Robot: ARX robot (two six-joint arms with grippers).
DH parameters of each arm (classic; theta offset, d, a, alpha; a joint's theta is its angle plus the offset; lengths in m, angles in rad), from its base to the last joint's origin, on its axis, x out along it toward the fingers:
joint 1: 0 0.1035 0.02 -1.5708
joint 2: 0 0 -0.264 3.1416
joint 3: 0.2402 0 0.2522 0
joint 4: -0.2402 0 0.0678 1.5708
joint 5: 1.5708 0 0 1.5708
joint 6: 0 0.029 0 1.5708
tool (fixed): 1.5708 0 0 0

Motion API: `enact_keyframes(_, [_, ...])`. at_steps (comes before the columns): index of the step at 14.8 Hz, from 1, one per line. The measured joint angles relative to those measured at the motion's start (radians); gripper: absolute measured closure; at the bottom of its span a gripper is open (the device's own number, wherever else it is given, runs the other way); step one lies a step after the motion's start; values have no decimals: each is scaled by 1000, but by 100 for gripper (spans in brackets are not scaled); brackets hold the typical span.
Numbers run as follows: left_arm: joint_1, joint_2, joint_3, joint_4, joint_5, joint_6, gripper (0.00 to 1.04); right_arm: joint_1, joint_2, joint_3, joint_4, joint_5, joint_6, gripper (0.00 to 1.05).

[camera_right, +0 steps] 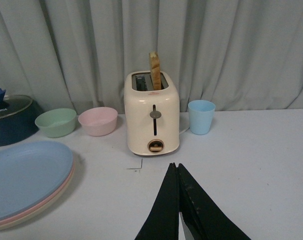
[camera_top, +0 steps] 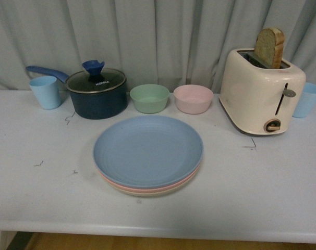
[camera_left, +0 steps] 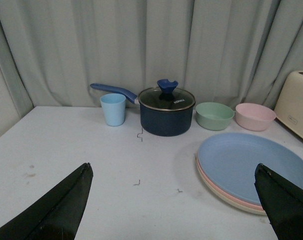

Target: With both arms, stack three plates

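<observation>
The three plates lie stacked in the middle of the table: the blue plate (camera_top: 147, 148) on top, the pink plate (camera_top: 128, 185) under it, the cream plate (camera_top: 147, 193) at the bottom. The stack also shows in the left wrist view (camera_left: 251, 165) and the right wrist view (camera_right: 26, 172). My left gripper (camera_left: 174, 172) is open and empty, above the table to the left of the stack. My right gripper (camera_right: 175, 166) is shut and empty, above the table right of the stack, in front of the toaster. Neither arm shows in the front view.
Behind the stack stand a dark blue lidded saucepan (camera_top: 95, 92), a green bowl (camera_top: 149, 98) and a pink bowl (camera_top: 193, 98). A cream toaster (camera_top: 261, 91) with a bread slice stands at the right. Light blue cups stand at the far left (camera_top: 45, 91) and far right (camera_top: 307, 99).
</observation>
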Motion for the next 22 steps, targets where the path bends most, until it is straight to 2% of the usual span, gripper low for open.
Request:
enact_keyframes(11, [0, 0, 0, 0, 0, 0, 7, 0, -271, 0, -262, 0, 0, 103])
enact_keyframes(12, [0, 0, 0, 0, 1, 0, 7, 0, -349, 1, -391, -2, 0, 103])
enact_keyframes(13, [0, 0, 0, 0, 1, 0, 7, 0, -438, 3, -431, -3, -1, 103])
enact_keyframes(18, [0, 0, 0, 0, 0, 0, 7, 0, -438, 1, -437, -3, -1, 103])
enact_keyframes(19, [0, 0, 0, 0, 0, 0, 7, 0, -438, 1, -438, -3, -3, 98])
enact_keyframes(20, [0, 0, 0, 0, 0, 0, 7, 0, -438, 1, -438, -3, -3, 89])
enact_keyframes(21, [0, 0, 0, 0, 0, 0, 7, 0, -438, 1, -438, -3, -3, 57])
enact_keyframes(22, [0, 0, 0, 0, 0, 0, 7, 0, -438, 1, -438, -3, -3, 42])
